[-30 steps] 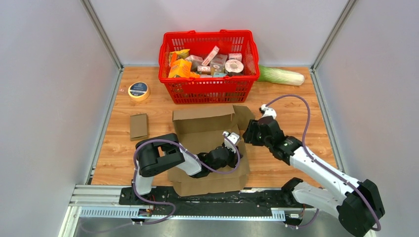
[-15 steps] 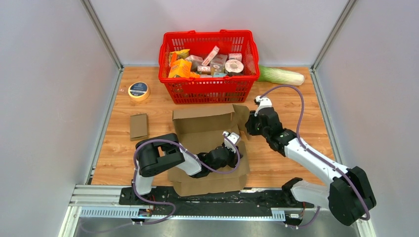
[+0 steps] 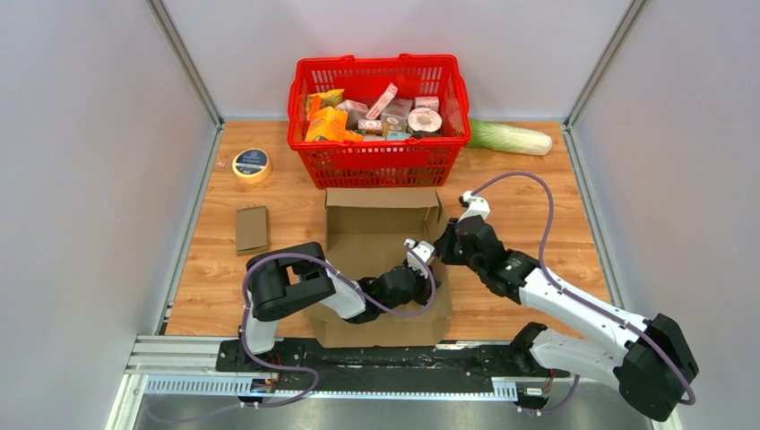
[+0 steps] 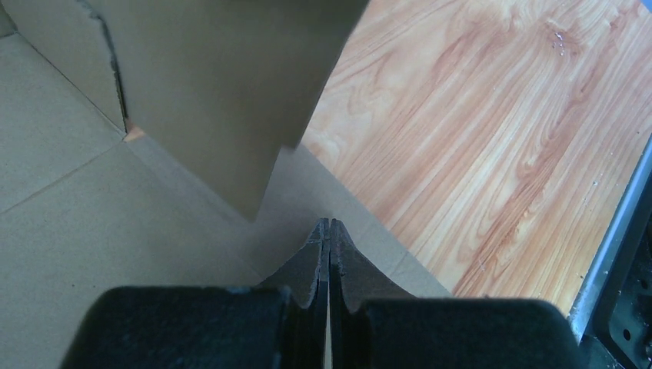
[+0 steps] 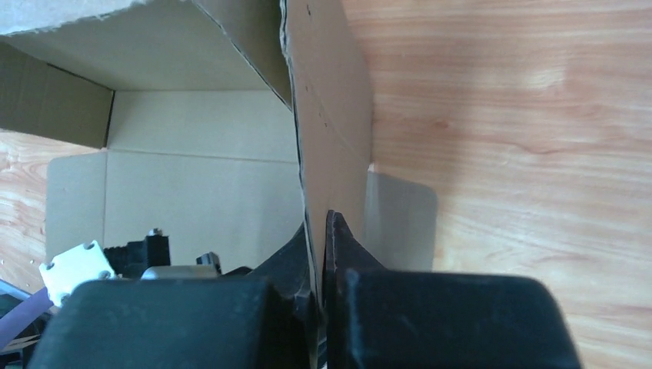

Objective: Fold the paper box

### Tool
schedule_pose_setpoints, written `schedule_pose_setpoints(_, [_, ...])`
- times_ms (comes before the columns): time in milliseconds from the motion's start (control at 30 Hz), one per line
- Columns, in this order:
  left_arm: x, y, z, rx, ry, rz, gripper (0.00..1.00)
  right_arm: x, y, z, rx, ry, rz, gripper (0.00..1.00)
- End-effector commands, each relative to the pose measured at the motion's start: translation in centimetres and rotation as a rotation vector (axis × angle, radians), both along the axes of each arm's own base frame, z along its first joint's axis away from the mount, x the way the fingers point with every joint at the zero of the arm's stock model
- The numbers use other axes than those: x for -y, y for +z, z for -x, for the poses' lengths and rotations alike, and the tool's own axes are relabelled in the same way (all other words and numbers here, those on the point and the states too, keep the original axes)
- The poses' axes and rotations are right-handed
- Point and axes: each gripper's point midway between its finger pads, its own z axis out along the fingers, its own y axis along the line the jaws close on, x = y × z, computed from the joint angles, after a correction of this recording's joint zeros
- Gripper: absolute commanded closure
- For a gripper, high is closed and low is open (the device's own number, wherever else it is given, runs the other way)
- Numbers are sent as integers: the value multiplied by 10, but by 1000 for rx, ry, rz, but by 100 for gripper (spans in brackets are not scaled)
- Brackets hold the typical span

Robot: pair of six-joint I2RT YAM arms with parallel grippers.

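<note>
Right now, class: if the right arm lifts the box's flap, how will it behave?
Likely light: the box is thin, unfilled card. The flap, pinched in the right jaws, stands straight, so probably stiff between creases and hinging at them. The smooth table suggests the box may slide when pushed.

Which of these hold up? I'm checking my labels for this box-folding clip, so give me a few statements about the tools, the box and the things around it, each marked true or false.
1. The right tool is shut on a side wall of the cardboard box. True.
2. The tape roll lies inside the red basket. False: it lies on the table, left of the basket.
3. The left tool stands wide open. False: its fingers are shut together.
4. A small flat cardboard piece lies on the table left of the box. True.
5. The red basket is empty. False: it holds an assortment of packaged goods.
</note>
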Motion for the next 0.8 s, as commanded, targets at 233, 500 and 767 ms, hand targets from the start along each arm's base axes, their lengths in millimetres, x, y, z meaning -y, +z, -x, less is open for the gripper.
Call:
schedule_pose_setpoints(233, [-28,0,31,31,-151,-26,83,-4,-15,-6,40,-19,162,87])
schedule_pose_setpoints(500, [-91,61,49,104,-145,12,59,-5,-10,-8,64,-9,160,90])
schedule_pose_setpoints(767, [-273,117,-12,182,559,-191,52,-17,-13,-10,50,14,135,90])
